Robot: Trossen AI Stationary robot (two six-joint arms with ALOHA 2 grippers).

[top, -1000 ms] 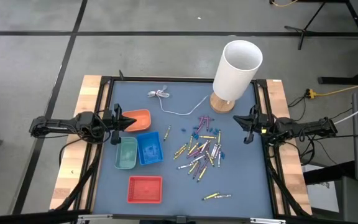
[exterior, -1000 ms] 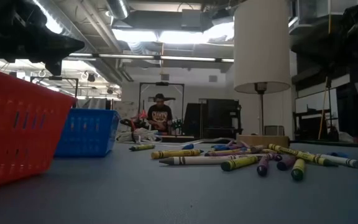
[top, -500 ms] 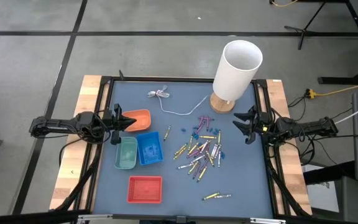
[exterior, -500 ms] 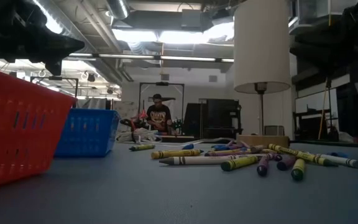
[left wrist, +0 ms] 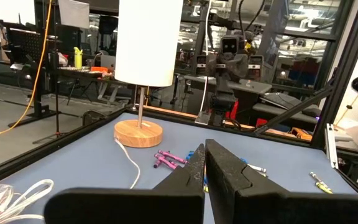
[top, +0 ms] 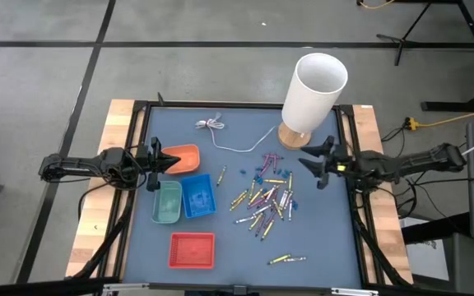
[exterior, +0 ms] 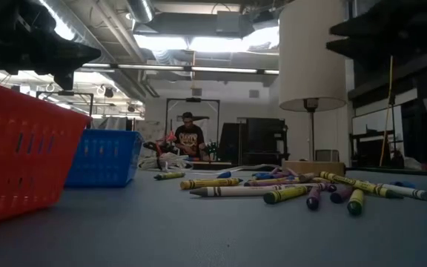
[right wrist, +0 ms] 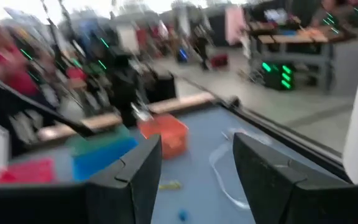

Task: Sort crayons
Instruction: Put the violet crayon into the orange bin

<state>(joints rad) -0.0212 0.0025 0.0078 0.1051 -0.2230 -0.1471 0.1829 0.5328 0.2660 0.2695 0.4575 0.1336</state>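
The crayons (top: 266, 197) lie scattered flat on the blue mat right of centre, and they also show in the low view (exterior: 288, 189). One stray crayon (top: 220, 176) lies near the trays, and two more (top: 286, 260) lie toward the near edge. My right gripper (top: 311, 163) hovers open at the pile's right, above the mat. In its own blurred view the right gripper (right wrist: 194, 168) has nothing between the fingers. My left gripper (top: 171, 160) waits shut over the orange tray (top: 186, 158), with its fingers closed together in the left wrist view (left wrist: 205, 168).
A green tray (top: 168, 201), a blue tray (top: 198, 196) and a red tray (top: 192, 249) stand left of the pile. A white lamp (top: 313, 94) on a wooden base stands at the far right, its white cable (top: 220, 131) trailing across the far mat. A person (exterior: 191, 137) is beyond the table.
My right gripper has opened. It has risen and moved from the table's right edge toward the crayons. The crayons and trays lie as before.
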